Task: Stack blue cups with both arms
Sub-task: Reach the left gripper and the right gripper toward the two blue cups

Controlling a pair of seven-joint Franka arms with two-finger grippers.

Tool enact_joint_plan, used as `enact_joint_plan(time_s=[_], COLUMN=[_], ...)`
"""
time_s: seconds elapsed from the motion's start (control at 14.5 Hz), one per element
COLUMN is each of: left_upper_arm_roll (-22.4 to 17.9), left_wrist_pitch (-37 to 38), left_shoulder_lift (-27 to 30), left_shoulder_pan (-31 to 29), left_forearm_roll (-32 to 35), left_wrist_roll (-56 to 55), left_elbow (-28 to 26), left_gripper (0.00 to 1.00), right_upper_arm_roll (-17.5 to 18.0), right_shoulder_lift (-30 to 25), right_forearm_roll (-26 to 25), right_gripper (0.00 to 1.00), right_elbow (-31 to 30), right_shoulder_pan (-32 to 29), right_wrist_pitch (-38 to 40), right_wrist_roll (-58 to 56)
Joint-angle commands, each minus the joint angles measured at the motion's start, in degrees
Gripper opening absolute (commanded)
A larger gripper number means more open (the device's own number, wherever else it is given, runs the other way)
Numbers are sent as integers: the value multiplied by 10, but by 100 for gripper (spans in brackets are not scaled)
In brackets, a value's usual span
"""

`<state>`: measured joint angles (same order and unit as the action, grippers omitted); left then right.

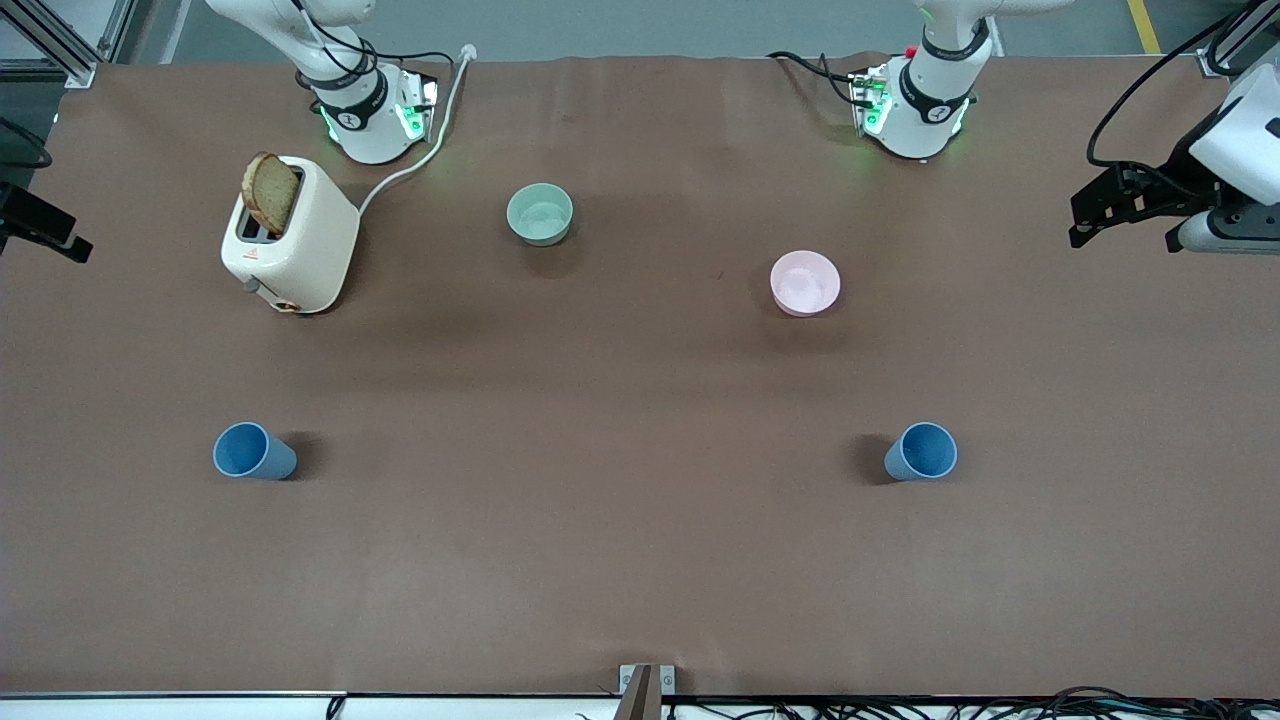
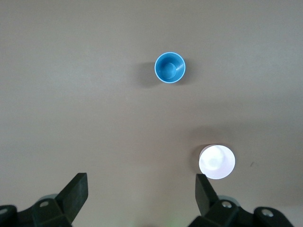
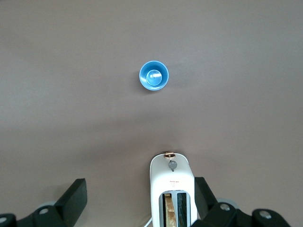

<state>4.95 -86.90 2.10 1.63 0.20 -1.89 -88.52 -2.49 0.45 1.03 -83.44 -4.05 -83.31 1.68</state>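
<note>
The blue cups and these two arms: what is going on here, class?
Nothing is being handled yet. Two blue cups stand upright and apart on the table: one blue cup toward the right arm's end, the other blue cup toward the left arm's end. The left gripper hangs open, high over the pink bowl. The right gripper hangs open, high over the toaster, which holds a slice of bread. A green bowl sits farther from the camera than the cups.

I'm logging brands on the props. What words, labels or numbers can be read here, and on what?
No text here is legible.
Toaster: a small orange mark on its end face, and small dark lettering under the lever in the right wrist view, both too small to read.
Blue cups: plain.
Bowls: plain.
</note>
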Motion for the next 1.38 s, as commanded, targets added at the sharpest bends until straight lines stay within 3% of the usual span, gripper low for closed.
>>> enact_joint_plan(time_s=[0.0, 0.21, 0.41, 0.83, 1.03, 1.31], left_upper_arm_roll=[-2, -2, -3, -3, -3, 1], left_wrist_pitch=[10, 9, -3, -163, -299, -316], left_shoulder_lift=[-1, -2, -50, -167, -213, -286], left_shoulder_pan=[-1, -1, -2, 0, -21, -22], left_forearm_roll=[-4, -1, -1, 21, 44, 36], left_wrist_roll=[10, 7, 10, -5, -6, -7], left_elbow=[9, 19, 41, 13, -57, -56], left_gripper=[100, 100, 100, 100, 100, 100], right_upper_arm_roll=[0, 0, 0, 1, 0, 0], right_shoulder_lift=[-1, -1, -1, 17, 73, 148], right_forearm_roll=[4, 4, 4, -6, -3, -2], right_gripper=[100, 100, 100, 100, 100, 100], right_elbow=[2, 3, 3, 3, -2, -54], right_shoulder_pan=[-3, -3, -3, 2, -9, -24], right_wrist_pitch=[6, 8, 8, -4, -53, -182], right_wrist_roll=[-6, -5, -5, -9, -16, -71])
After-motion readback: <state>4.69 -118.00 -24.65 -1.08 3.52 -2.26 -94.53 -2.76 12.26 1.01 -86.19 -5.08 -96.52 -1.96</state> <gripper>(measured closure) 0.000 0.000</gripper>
